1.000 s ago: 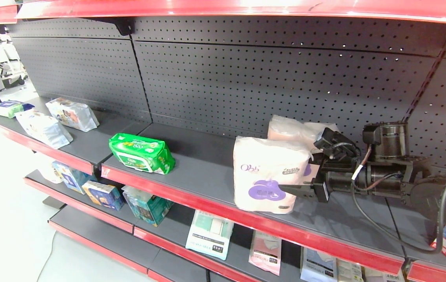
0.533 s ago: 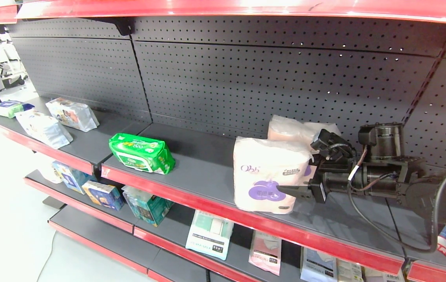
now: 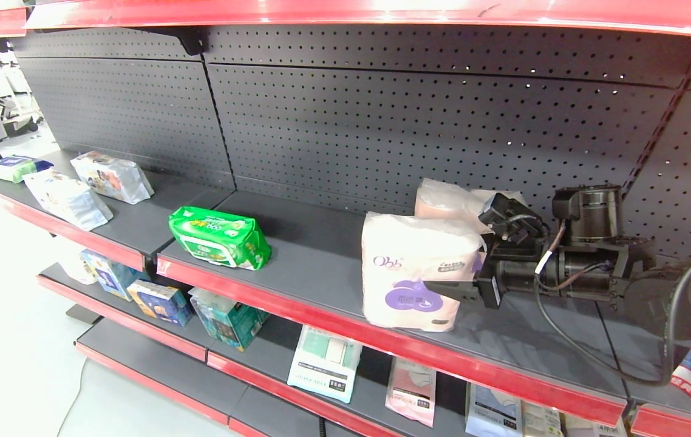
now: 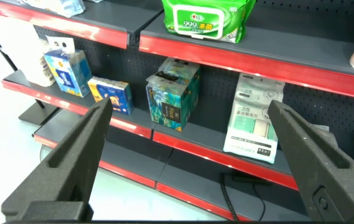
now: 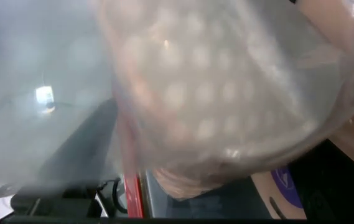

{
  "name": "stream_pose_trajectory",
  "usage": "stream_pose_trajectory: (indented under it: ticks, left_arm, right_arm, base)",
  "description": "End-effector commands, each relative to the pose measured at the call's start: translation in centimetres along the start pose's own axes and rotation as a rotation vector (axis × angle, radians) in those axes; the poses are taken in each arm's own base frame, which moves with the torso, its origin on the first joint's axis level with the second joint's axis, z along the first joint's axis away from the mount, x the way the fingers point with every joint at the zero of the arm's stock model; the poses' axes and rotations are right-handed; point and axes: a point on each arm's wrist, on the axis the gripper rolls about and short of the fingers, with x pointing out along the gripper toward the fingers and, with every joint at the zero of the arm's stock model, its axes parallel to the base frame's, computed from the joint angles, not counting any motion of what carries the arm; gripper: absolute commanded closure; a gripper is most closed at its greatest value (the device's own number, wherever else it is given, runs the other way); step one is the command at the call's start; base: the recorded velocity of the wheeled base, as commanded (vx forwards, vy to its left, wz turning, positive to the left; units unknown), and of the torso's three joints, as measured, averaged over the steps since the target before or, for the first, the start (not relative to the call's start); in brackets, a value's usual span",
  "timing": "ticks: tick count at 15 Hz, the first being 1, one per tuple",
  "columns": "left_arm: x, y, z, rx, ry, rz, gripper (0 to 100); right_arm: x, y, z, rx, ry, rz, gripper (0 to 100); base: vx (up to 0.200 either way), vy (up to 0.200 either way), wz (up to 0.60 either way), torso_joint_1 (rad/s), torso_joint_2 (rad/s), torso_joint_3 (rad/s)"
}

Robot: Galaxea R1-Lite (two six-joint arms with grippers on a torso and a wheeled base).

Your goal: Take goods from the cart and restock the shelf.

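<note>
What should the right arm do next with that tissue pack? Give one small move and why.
Probably close the right gripper on the tissue pack, to adjust it. The pack already stands upright with its base flat on the shelf, in front of a second wrapped pack, so only a small adjustment looks needed.

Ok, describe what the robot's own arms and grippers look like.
The left gripper has two matte black, wedge-shaped jaws with flat angular faces. The right arm is black, built of stubby cylindrical housings with one dark metal cylinder; a black cable loops beneath, and a thinner wire carries a white tag.
</note>
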Motion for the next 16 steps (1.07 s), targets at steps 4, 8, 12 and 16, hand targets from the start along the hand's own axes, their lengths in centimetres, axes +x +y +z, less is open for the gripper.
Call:
stream_pose_trajectory:
  ticks: [4, 8, 12, 16]
  left_arm:
    - [0.01, 0.0, 0.01, 0.0, 0.001, 0.0, 0]
    - [0.01, 0.0, 0.01, 0.0, 0.001, 0.0, 0]
    - [0.01, 0.0, 0.01, 0.0, 0.001, 0.0, 0]
    - [0.01, 0.0, 0.01, 0.0, 0.001, 0.0, 0]
  right_arm:
    - [0.39, 0.19, 0.32, 0.013, -0.014, 0.008, 0]
    - [0.39, 0.34, -0.02, 0.021, -0.006, 0.015, 100]
    - [0.34, 0.42, -0.14, 0.023, -0.002, 0.015, 100]
    - [-0.21, 0.46, 0.35, 0.029, -0.011, -0.008, 100]
  base:
    - [0.0, 0.0, 0.0, 0.0, 0.0, 0.0]
    - [0.0, 0.0, 0.0, 0.0, 0.0, 0.0]
    - [0.0, 0.0, 0.0, 0.0, 0.0, 0.0]
    - [0.0, 0.0, 0.0, 0.0, 0.0, 0.0]
